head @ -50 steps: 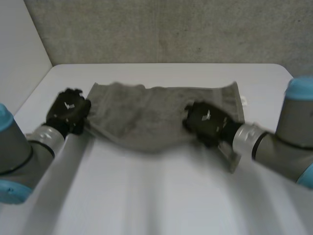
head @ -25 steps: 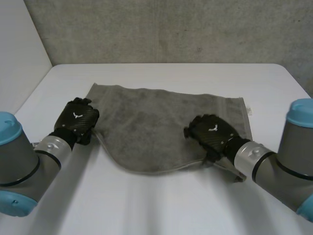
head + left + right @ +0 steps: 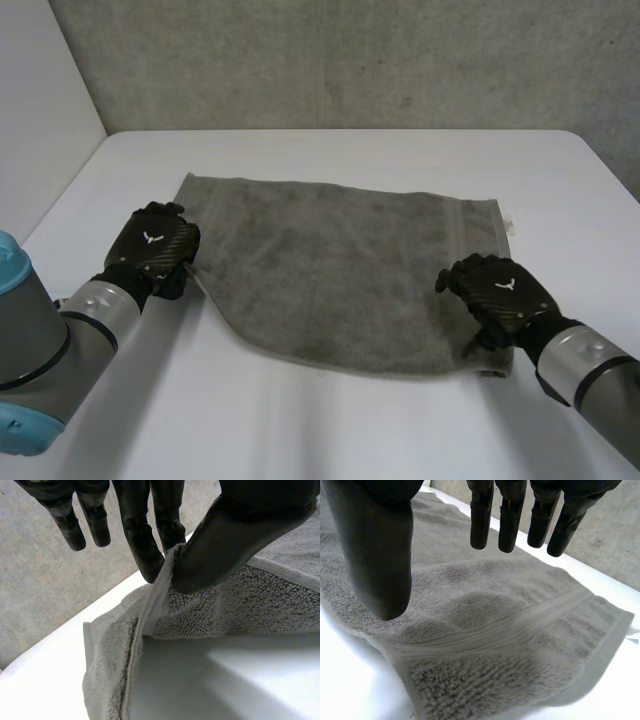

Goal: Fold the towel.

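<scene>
While the towel (image 3: 340, 270) was spread across the middle of the white table (image 3: 350, 145), the left hand (image 3: 152, 250) was seen at centre left of the head view, set at the towel's left edge, back of the hand up. The left arm (image 3: 55, 335) was angled in from the lower left corner.

Left wrist view: the left hand (image 3: 260, 500) was closed in a pinch. The towel (image 3: 210, 610) edge was clamped between the thumb (image 3: 230, 550) and one of the fingers (image 3: 145, 550), and the edge was lifted into a ridge off the table there. The other fingers were held straight and off the cloth.

The right hand (image 3: 497, 292) was seen at lower right of the head view, over the towel's near right corner, with the right arm (image 3: 590, 370) entering from the lower right corner.

Right wrist view: the right hand (image 3: 375, 535) was held open, fingers (image 3: 481, 520) straight and spread away from the thumb. The towel (image 3: 495, 630) was lying under the palm, and nothing was gripped. Contact with the cloth could not be judged.

A small white label (image 3: 511, 226) was noted at the towel's far right corner. A grey wall (image 3: 340, 60) was visible across the top of the head view.

Count: one towel, one table, two arms, two hands.
</scene>
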You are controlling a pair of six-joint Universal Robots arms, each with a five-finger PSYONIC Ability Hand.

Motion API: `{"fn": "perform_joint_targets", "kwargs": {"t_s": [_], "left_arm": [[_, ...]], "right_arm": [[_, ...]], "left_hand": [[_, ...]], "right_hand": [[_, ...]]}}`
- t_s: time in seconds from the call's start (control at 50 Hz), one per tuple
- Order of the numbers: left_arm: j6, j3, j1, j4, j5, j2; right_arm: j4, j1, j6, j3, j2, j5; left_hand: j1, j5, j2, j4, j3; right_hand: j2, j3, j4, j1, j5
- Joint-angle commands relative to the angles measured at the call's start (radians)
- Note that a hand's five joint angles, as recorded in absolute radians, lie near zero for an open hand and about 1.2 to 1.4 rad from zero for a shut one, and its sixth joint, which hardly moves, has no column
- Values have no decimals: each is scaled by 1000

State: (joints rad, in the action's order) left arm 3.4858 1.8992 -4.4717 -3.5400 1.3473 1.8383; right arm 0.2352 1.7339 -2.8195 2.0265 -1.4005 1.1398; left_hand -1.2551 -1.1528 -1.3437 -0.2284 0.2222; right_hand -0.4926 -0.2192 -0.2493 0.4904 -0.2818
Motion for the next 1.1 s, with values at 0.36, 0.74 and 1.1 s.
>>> {"fn": "perform_joint_targets", "kwargs": {"t_s": [0.36, 0.74, 1.1], "left_arm": [[-25, -3, -3, 27, 3, -16], [-25, -2, -17, 27, 1, -14], [-25, -2, -20, 27, 1, -13]], "right_arm": [[-31, -192, 146, 127, -71, -114], [-22, -186, 146, 135, -25, -112], [45, -183, 130, 72, 118, -100]], "left_hand": [[-141, -69, -53, 54, -48], [-141, -69, -53, 54, -48], [-141, -69, -53, 54, -48]], "right_hand": [[32, 45, 75, -30, -4], [20, 45, 75, -18, -16], [-205, 45, 75, 208, -242]]}}
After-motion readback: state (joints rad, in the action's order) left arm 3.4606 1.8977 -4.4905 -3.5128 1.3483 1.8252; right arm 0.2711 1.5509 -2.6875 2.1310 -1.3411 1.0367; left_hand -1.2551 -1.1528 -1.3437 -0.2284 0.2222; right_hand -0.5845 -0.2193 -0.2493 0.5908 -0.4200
